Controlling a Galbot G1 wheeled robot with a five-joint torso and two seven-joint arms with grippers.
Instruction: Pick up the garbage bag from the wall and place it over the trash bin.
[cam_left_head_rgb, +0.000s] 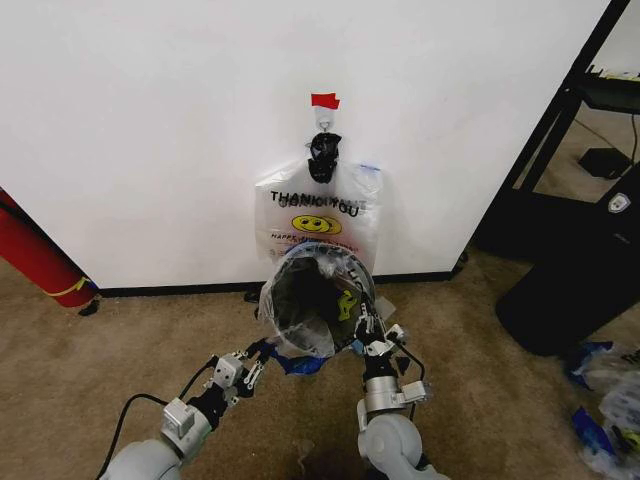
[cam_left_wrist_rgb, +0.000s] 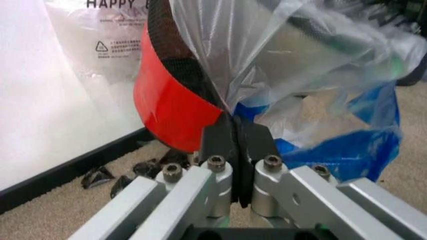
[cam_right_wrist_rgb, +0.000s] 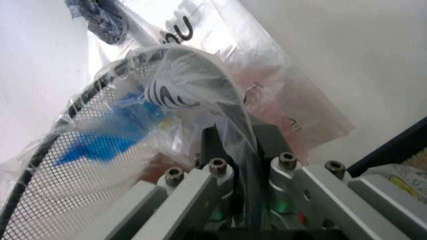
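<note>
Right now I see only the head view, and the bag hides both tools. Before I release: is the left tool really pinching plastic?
Observer: Yes. In the left wrist view, the left tool is shut on a fold of the garbage bag, beside the trash bin at its red band.
Operator: And the right?
Observer: The right tool is shut on bag film drawn over the bin's mesh rim.
Operator: Anything on the floor nearby?
Observer: Black scraps lie on the carpet by the baseboard.
</note>
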